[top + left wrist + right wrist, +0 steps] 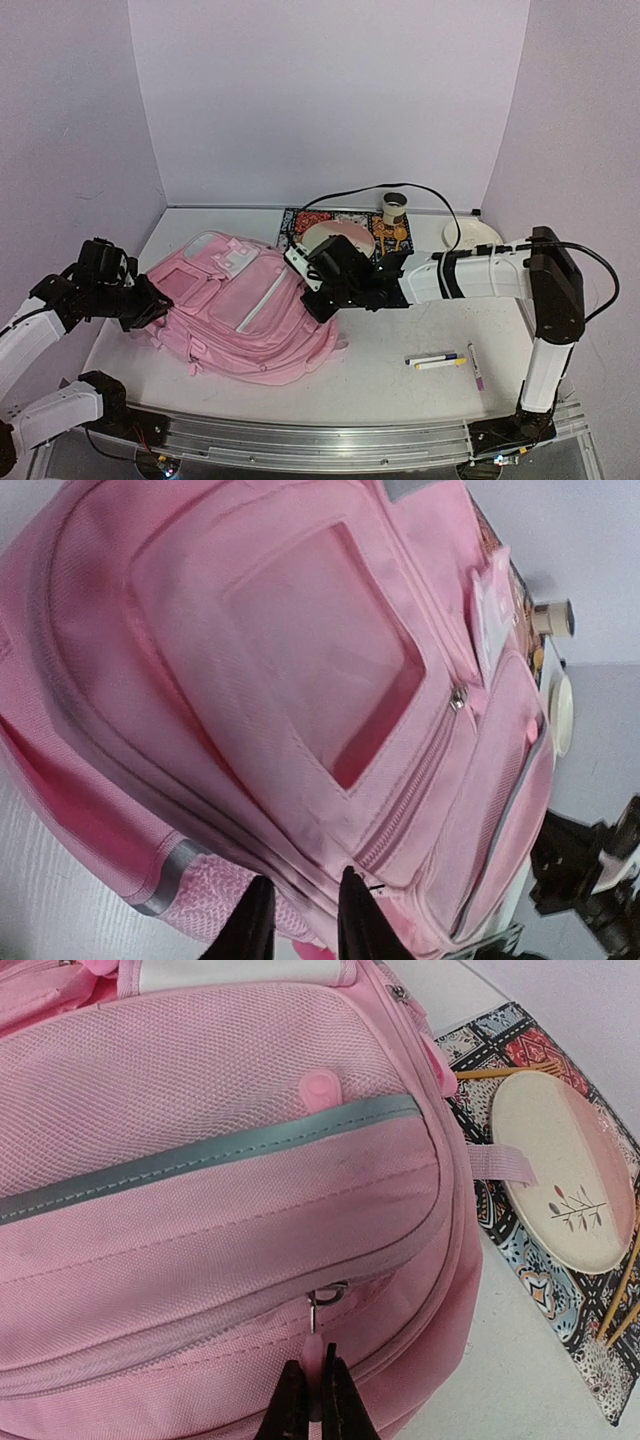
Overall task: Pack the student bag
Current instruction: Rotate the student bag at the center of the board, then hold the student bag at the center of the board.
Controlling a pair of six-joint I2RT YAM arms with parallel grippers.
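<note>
**Pinching the zipper pull: bag flat on the left half of the table**

Top view.
- The student bag (250,310) lies flat, front up, on the table (400,325). It is left of centre and nearer the left edge than the right.
- The left arm is folded low along the left edge with its elbow bent. The left gripper (150,306) is at the bag's left side.
- The right arm rises as an upright post at the near-right corner. Its forearm reaches level toward the middle, and the right gripper (318,298) is down on the bag's right side.
- By the far edge, a patterned mat (296,222) carries a plate (345,238) and a cup (395,207).
- Three markers (437,360) lie toward the near edge, right of the bag.

Left wrist view.
- Left gripper (305,885): the dark tapered fingers stand slightly parted, with pink fabric showing through the gap. Nothing is seen clamped between them.
- Student bag (200,730): soft woven pink cloth with rounded seams.
- It has a rectangular clear window pocket (330,650), a shiny grey band (175,875) and a small metal zip slider (458,698).

Right wrist view.
- Right gripper (315,1368): closed tight on the pink zipper pull (317,1345), which hangs from a small metal ring.
- Student bag (200,1220): a coarse mesh-weave panel (180,1060) sits above a smooth grey strip (200,1152) that runs across the front.
- At right, the plate (560,1170) is round and cream with a leaf motif. It sits on the patterned mat (520,1260).
</note>
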